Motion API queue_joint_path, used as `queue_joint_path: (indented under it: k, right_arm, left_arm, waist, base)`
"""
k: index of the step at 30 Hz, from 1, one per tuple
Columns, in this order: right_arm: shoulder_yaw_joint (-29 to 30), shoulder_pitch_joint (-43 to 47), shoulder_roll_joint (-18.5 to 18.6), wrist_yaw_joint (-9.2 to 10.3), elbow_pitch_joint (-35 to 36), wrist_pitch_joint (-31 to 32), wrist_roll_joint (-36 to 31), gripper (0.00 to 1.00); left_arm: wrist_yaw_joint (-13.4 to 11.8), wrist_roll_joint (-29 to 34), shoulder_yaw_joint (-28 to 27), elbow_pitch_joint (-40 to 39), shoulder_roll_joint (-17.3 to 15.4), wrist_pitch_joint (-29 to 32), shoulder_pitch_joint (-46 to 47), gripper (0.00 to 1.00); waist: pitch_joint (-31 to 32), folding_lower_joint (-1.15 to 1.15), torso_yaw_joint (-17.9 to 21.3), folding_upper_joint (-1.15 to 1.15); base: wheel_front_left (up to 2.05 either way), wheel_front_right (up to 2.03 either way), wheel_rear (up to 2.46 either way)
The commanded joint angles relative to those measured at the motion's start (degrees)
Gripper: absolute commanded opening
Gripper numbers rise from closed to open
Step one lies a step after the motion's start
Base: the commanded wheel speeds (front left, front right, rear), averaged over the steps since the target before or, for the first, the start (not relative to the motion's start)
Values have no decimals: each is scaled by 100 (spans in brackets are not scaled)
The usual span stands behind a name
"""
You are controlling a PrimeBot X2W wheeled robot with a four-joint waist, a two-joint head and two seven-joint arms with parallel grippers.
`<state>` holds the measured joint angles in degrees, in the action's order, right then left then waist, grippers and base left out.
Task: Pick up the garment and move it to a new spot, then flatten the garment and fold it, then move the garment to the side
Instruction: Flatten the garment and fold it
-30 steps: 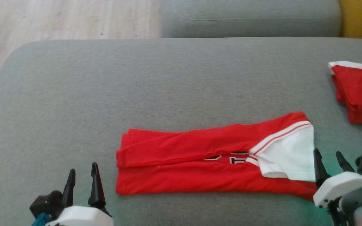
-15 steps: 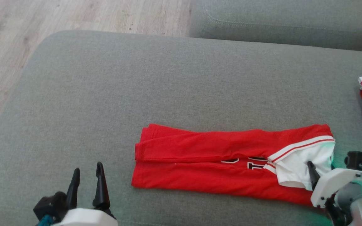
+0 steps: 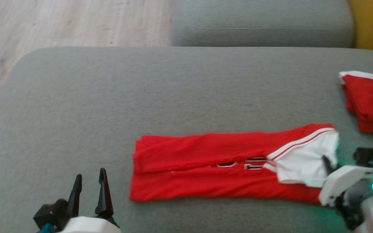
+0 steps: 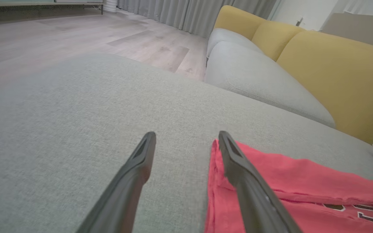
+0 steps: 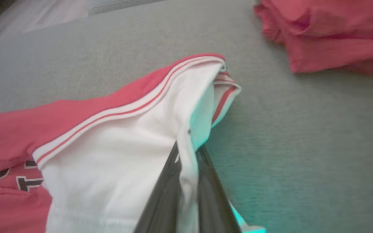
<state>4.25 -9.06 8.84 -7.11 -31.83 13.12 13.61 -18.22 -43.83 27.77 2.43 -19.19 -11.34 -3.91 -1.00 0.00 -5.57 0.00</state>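
We have the garment (image 3: 206, 168) as a folded strip on the sofa cushion (image 3: 108, 97); our right hand (image 5: 186, 155) pinches its white end, left hand (image 3: 90, 176) gapes empty, and we reckon a crosswise fold and the move aside remain

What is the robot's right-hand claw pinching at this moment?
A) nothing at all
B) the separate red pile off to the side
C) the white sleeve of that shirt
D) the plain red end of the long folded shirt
C: in the right wrist view the right gripper is shut, with the edge of the white sleeve squeezed between its two dark fingers.
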Motion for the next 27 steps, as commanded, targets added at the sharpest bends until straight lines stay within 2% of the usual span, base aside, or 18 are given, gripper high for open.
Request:
queue_joint_path:
  k: [1, 7, 13, 21, 27]
  right_arm:
    - [-24, -227, 242, -37, 259, -40, 12, 0]
    - [367, -30, 499, -37, 886, 195, -47, 0]
    - [559, 177, 321, -37, 1686, 473, -84, 0]
    - [-252, 442, -150, -37, 2659, 760, 276, 0]
    - [-1132, 482, -548, -37, 2624, 594, 669, 0]
  left_arm:
    - [-15, 25, -198, -207, -90, -26, 161, 100]
    - [2, 18, -152, -199, -12, -50, 198, 100]
    - [32, 8, -122, -111, 46, -76, 246, 100]
    - [72, -20, -108, -34, 46, -67, 301, 100]
    - [105, -27, -100, -10, 38, -76, 328, 100]
  waist:
    - [56, 0, 173, 0]
    - [42, 0, 525, 0]
    - [65, 0, 658, 0]
    - [133, 0, 508, 0]
    - [169, 0, 227, 0]
  base:
    - [0, 0, 0]
    - [0, 0, 0]
    - [0, 0, 0]
    - [0, 0, 0]
    - [0, 0, 0]
